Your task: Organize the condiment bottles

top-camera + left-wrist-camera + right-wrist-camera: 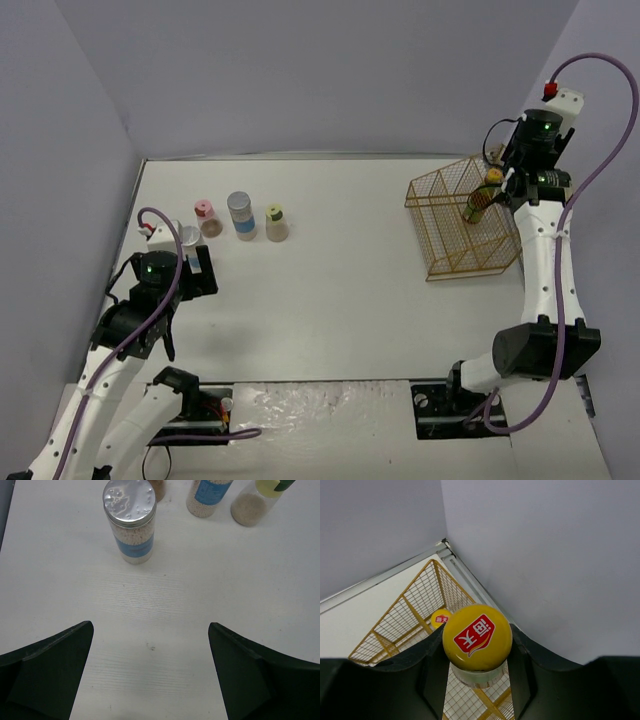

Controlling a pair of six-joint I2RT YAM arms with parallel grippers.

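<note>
My left gripper (193,268) (150,627) is open and empty, well above the table. Just ahead of it stands a clear silver-lidded jar (187,238) (129,522) with a blue label. Behind that stand a pink-capped shaker (206,215), a second silver-lidded jar (241,215) (206,495) and a yellow-green-capped shaker (275,223) (256,499). My right gripper (487,200) (477,647) is shut on a dark yellow-capped bottle (474,210) (477,635), held over the yellow wire basket (450,225) (412,611). Another yellow-capped bottle (493,177) (439,618) stands inside the basket.
The basket stands at the far right, close to the right wall and back corner. Grey walls enclose the table on the left, back and right. The three rear standing bottles form a row at the far left.
</note>
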